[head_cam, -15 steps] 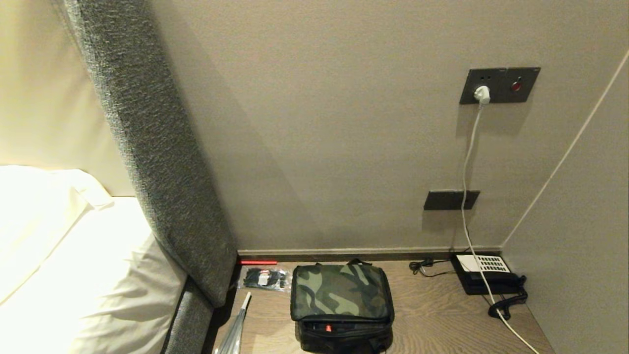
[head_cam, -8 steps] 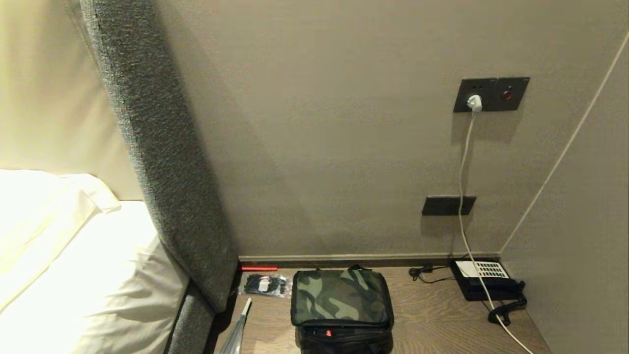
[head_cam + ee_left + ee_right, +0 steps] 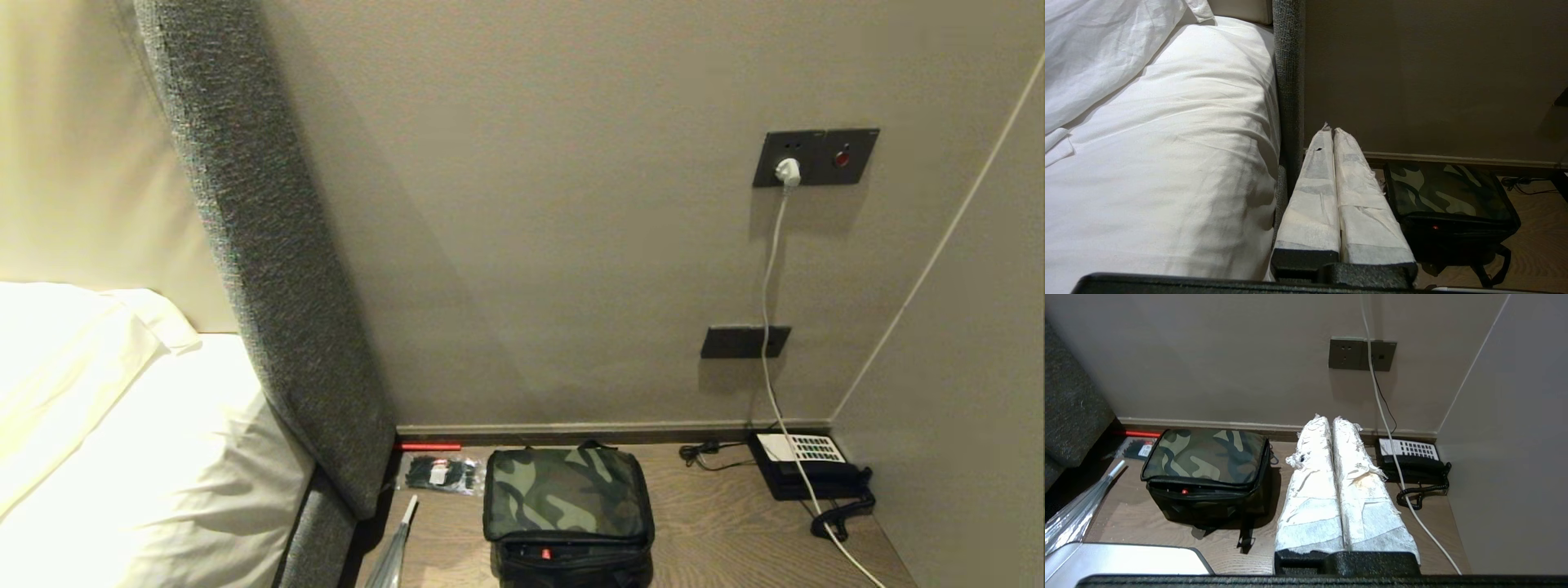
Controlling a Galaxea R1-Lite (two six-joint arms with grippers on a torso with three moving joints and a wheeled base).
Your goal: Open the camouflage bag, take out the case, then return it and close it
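Head view gives me the camouflage bag [image 3: 567, 514] sitting on the wooden surface [image 3: 718, 531] against the wall, lid down, with neither arm in that shot. A small red dot shows on the bag's black front just under the lid edge; I can't tell from here whether that belongs to the case, which I don't otherwise see.

My left end effector [image 3: 1333, 132] hangs above the edge of the bed [image 3: 1167, 143], its two white-wrapped fingers [image 3: 1314, 192] pressed flat together, clenched on nothing. The bag lies ahead of it and off to its right, well apart from the tips, with the grey upholstered headboard [image 3: 1289, 81] running just past its left side.

My right end effector [image 3: 1331, 420] is likewise clenched and empty, padded fingers touching along their full length. The bag is to its left, near but not touching, and the black telephone [image 3: 1412, 459] with its white keypad is to its right, close to the corner. A white cable [image 3: 1384, 416] drops from the wall socket [image 3: 1361, 354] beyond the tips and trails across the telephone onto the surface. Further left of the bag, a crinkled clear plastic wrapper [image 3: 1073, 516] lies near the headboard.
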